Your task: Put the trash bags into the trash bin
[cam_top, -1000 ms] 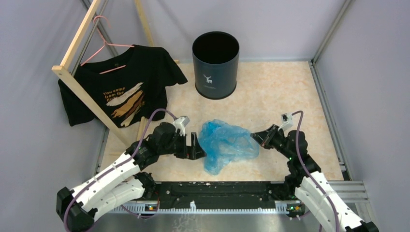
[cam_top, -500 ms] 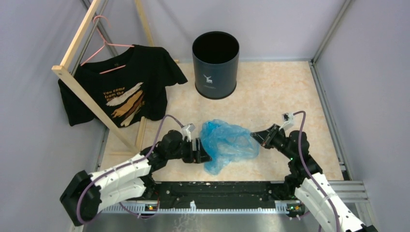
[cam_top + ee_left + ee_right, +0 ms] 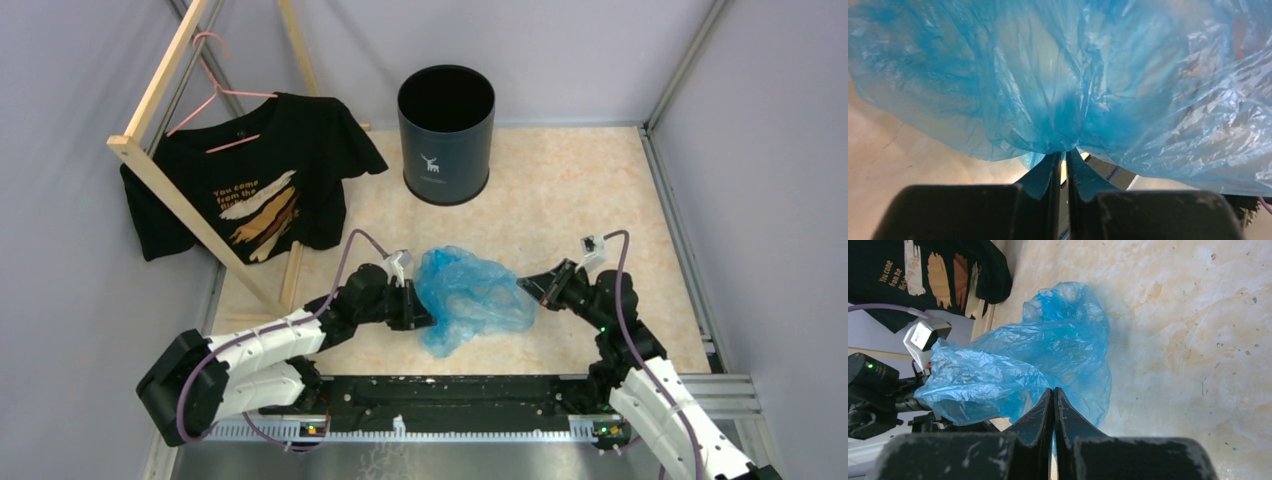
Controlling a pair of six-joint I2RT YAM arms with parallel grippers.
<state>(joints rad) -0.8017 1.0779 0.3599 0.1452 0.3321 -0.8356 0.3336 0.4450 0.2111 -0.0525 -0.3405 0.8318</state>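
Observation:
The light-blue crinkly trash bag (image 3: 470,295) lies bunched on the marble table between my two arms. My left gripper (image 3: 425,305) has pinched its left edge: in the left wrist view the jaws stand almost together at the gripper (image 3: 1066,152), with the bag's film (image 3: 1073,75) gathered at the tips. My right gripper (image 3: 527,287) is shut on the bag's right edge; in the right wrist view blue plastic (image 3: 1048,355) sits between the fingers at the gripper (image 3: 1054,390). The dark round trash bin (image 3: 446,135) with a white deer logo stands upright at the back, well apart from the bag.
A black T-shirt (image 3: 260,180) hangs on a pink hanger from a wooden rack (image 3: 170,190) at the back left, and shows in the right wrist view (image 3: 923,270). Grey walls enclose the table. A black rail (image 3: 450,395) runs along the near edge.
My left arm has reached right to the bag's left edge and its jaws have closed from wide open onto the plastic. The right arm has stayed put.

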